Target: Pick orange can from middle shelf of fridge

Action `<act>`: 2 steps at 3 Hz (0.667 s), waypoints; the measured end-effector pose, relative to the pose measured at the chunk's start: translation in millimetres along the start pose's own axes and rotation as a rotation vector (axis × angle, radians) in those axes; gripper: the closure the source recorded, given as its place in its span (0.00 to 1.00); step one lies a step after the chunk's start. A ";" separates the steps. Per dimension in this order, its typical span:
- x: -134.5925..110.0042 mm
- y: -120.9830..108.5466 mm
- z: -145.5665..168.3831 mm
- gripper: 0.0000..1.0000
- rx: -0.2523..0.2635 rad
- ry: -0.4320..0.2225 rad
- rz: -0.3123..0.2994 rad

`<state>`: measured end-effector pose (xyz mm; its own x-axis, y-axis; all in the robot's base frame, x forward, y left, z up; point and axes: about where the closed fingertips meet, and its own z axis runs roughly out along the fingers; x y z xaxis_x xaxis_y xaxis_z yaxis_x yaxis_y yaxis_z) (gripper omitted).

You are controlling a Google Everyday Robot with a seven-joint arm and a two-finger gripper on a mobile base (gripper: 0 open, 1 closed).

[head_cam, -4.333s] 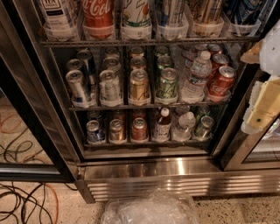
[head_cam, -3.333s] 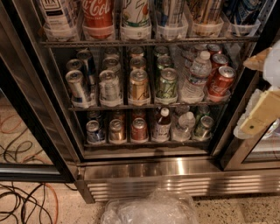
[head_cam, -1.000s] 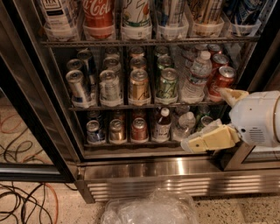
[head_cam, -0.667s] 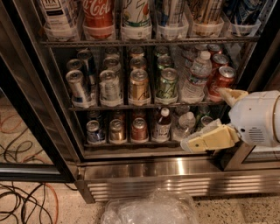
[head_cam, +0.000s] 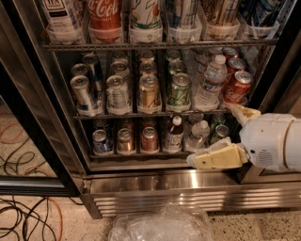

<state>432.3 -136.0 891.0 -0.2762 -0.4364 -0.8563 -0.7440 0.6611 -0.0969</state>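
Observation:
The orange can stands upright at the front of the middle shelf of the fridge, between a silver can and a green can. More orange cans queue behind it. My gripper is at the right, low in front of the bottom shelf, below and to the right of the orange can and apart from it. Its two beige fingers are spread open and hold nothing. One finger points left and the other points up near a red Coca-Cola can.
A water bottle stands right of the green can. Large tall cans fill the rack above. Small bottles and cans fill the rack below. The black door frame is at the left. Cables and a clear plastic bag lie on the floor.
My gripper has come in from the right edge, moving left and down to the front of the bottom shelf. Over the last second it has moved slightly left and down. The cans have not moved.

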 end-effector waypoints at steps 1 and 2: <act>5.3 11.8 17.0 0.00 0.034 -0.081 0.058; 10.0 21.0 34.9 0.00 0.098 -0.134 0.090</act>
<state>435.2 -105.1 862.7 -0.2508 -0.2915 -0.9231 -0.6551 0.7532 -0.0599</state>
